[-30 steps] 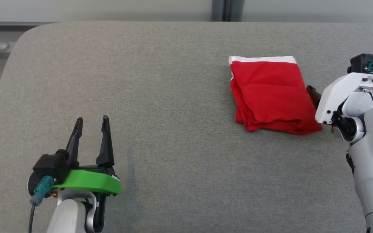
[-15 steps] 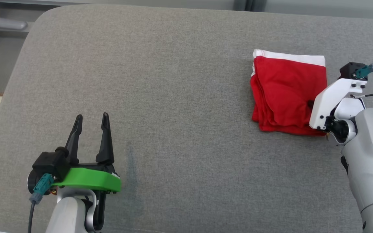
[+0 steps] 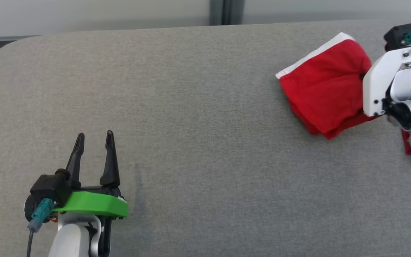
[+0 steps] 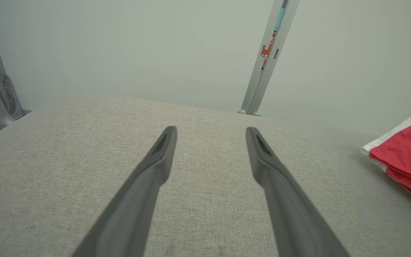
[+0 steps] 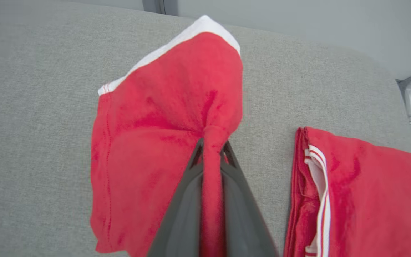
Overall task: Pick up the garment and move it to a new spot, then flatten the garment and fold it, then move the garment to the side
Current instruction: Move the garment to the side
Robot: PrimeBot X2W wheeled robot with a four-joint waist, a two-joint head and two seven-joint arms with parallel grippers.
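Garment (image 3: 325, 92) (red, white band) sits upper right of head frame on grey pad (image 3: 191, 107), right gripper (image 5: 212, 142) clamped on a pinched fold. Left gripper (image 3: 94, 137) lower left, fingers apart, above pad.

- left gripper (image 3: 95, 134), two long dark tapered fingers on a green plastic wrist bracket (image 3: 91, 205): lower left of head view, fingers pointing up-frame, spread wide, nothing between them
- left pale grey forearm (image 3: 71, 239) comes up from the bottom edge, with a teal cable plug (image 3: 43, 210) on the wrist's left side
- right gripper (image 5: 212, 143): dark fingers pinched together on a bunched fold of the red fabric garment (image 5: 162, 117)
- right white wrist housing (image 3: 382, 80): far right of head view, angled toward frame left, fingers mostly hidden behind it
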